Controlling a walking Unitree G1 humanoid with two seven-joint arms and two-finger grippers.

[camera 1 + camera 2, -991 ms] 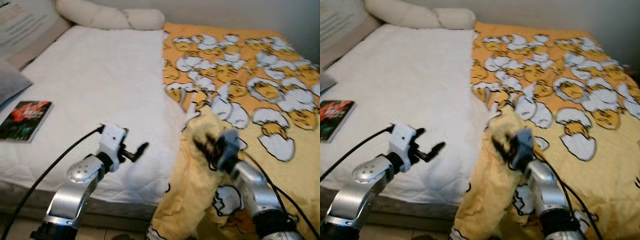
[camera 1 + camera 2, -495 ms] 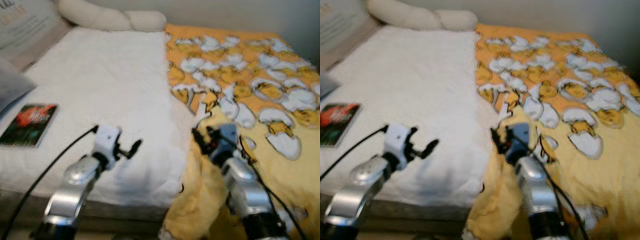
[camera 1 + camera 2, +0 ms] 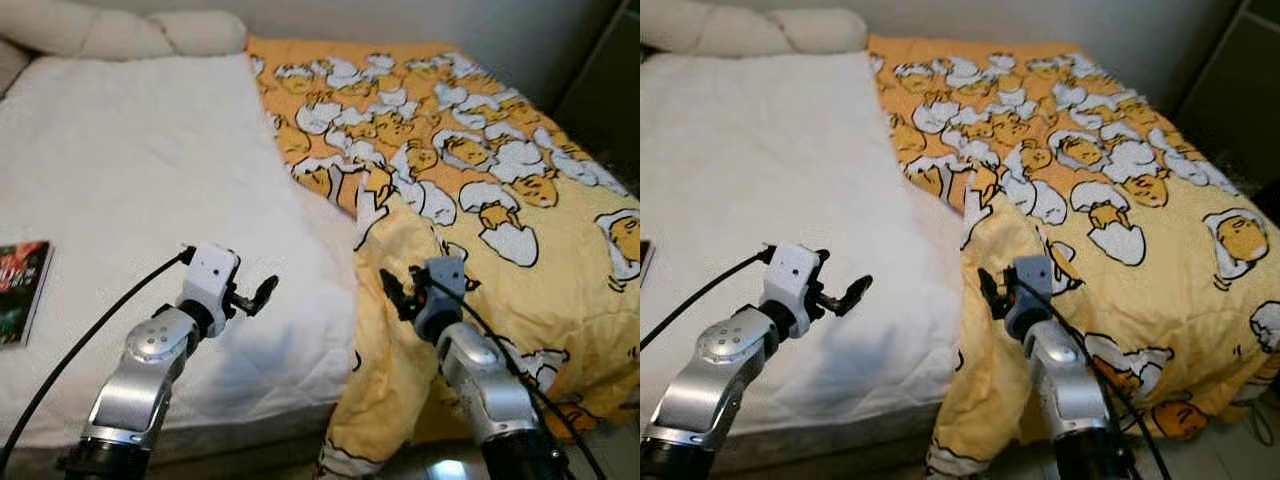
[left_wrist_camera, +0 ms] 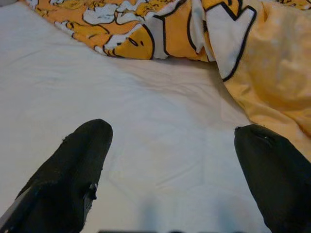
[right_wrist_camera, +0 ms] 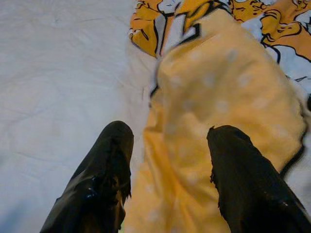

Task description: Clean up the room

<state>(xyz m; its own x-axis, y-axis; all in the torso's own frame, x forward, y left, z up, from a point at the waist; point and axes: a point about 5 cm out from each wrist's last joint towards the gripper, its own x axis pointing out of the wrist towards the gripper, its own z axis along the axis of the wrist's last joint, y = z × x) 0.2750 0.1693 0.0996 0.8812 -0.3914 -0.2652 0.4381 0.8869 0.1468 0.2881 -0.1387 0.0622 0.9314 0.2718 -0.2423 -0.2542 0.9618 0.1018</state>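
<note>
Bed (image 3: 130,170), white sheet: yellow egg-print blanket (image 3: 480,170) covers right half, near corner folded back. Left hand (image 3: 262,291) and right hand (image 3: 392,290) both open, empty, hovering near edge. Step judged: bed-making; next, grip the blanket fold.

Two silver robot arms reach forward, side by side and well apart. The left hand (image 3: 262,293) has its two black fingers spread wide. The right hand (image 3: 392,290) also has its fingers parted, holding nothing.
</note>
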